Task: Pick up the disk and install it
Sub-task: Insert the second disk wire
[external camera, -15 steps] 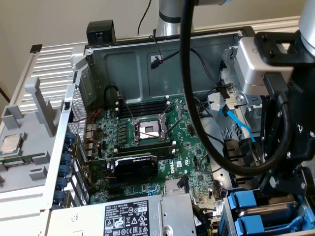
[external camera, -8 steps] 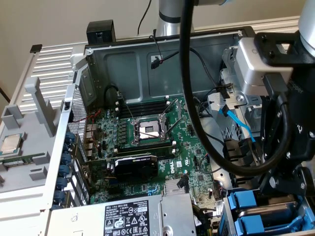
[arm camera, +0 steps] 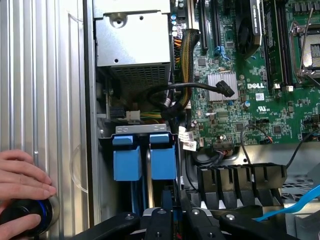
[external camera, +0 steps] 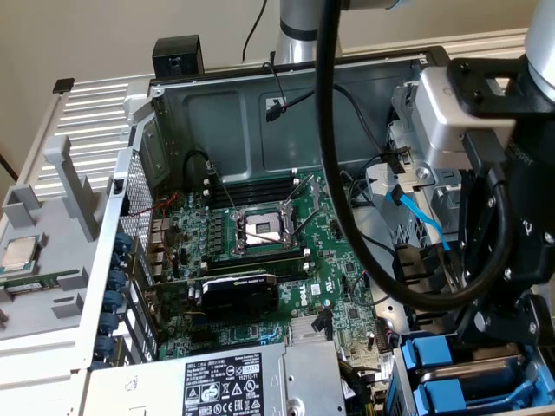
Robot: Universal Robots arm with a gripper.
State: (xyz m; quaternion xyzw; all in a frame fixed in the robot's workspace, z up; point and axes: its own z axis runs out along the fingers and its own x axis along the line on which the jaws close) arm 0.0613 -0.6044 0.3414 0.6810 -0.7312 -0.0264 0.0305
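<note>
The open computer case (external camera: 260, 95) takes up most of the exterior view, its green motherboard (external camera: 286, 260) in the middle and the grey power supply (external camera: 234, 381) along the bottom edge. At lower right, under the arm, two blue carriers sit side by side in the drive cage; the disk (arm camera: 163, 156) appears to be one of them. The gripper (arm camera: 175, 217) sits just over it, jaws nearly pressed together, pinching the blue edge as far as I can judge. I'd guess it's stiff, fairly heavy and shock-sensitive, best held by the plastic frame. A person's hand (arm camera: 22, 175) rests on a knob at lower left of the wrist view.
</note>
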